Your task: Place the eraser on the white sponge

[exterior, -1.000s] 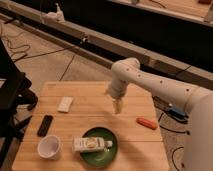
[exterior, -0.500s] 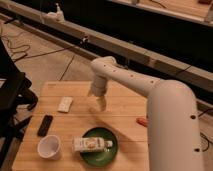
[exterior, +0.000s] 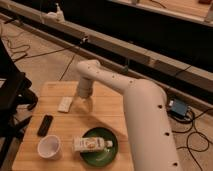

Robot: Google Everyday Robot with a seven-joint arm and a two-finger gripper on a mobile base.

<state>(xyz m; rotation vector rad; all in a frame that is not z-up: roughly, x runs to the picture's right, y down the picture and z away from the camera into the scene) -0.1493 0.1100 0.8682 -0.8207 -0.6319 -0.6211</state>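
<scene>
Gripper [exterior: 86,103] hovers low, grip state cannot tell. Eraser [exterior: 45,125] lies at 8 o'clock from it, long axis 1-to-7 o'clock. White sponge [exterior: 65,104] at 9 o'clock, just beside gripper.

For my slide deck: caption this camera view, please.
Gripper hovers beside the white sponge; the eraser lies untouched on the table.

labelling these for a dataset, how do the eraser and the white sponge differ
The eraser is black; the white sponge is pale. The eraser is narrower than the sponge. The sponge lies beside the gripper; the eraser lies farther from it, nearer the cup. Both lie flat on the table.
</scene>
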